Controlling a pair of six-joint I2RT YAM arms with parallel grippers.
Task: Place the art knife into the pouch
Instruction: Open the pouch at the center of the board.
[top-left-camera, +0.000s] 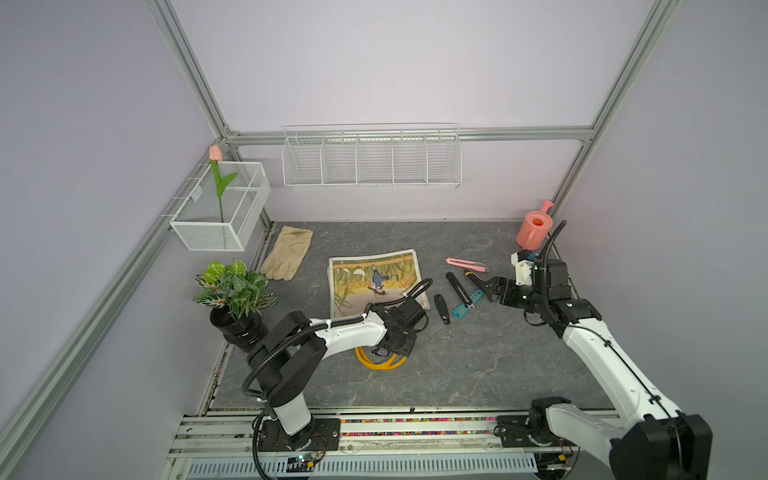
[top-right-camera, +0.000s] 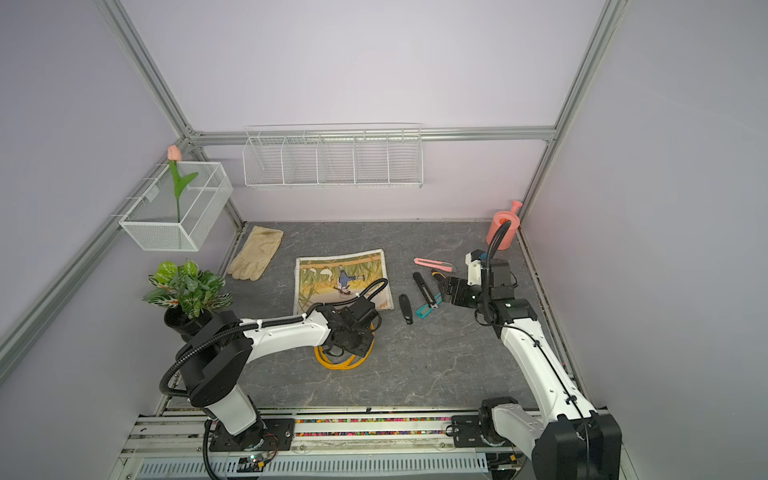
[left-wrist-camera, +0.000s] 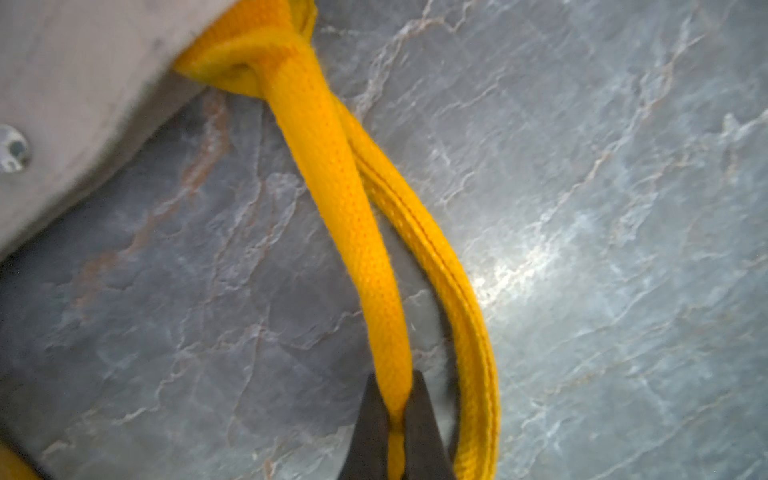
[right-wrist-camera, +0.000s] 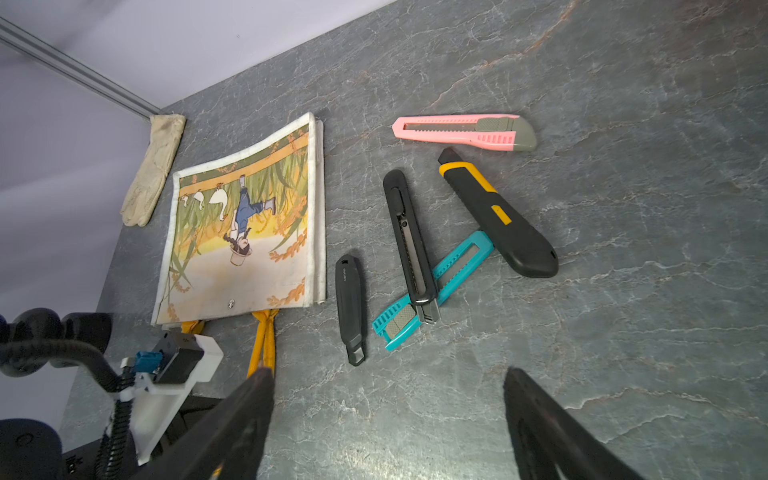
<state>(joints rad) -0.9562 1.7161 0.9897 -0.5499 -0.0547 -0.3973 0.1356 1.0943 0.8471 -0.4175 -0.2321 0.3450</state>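
We have the left pincer (left-wrist-camera: 397, 415) clenched on one yellow handle (left-wrist-camera: 332, 187) of the pouch (top-left-camera: 374, 278), which lies flat on the worktop (top-left-camera: 457, 374) with its mouth toward the arm bases. The second handle (left-wrist-camera: 449, 266) lies loose beside the held one. The right pincer (right-wrist-camera: 386, 382) is spread wide and empty, hovering near five art knives (top-left-camera: 459, 291) that lie just beside the pouch, none inside it: a pink knife (right-wrist-camera: 461, 131), a black-and-yellow knife (right-wrist-camera: 494, 212), a slim black knife (right-wrist-camera: 409, 241), a teal knife (right-wrist-camera: 436, 286) and a stubby black knife (right-wrist-camera: 351, 303). We cannot tell which one is wanted. We judge that pulling a single strap may drag the whole pouch instead of parting its mouth, or the thin webbing may slip free. Since the slim black knife lies across the teal one, a grasp there could catch or shove both. Only the left wrist view shows the clamp on the strap, which the arm hides in both top views. Only the right wrist view shows the crossing knives clearly. The top views alone place both arms.
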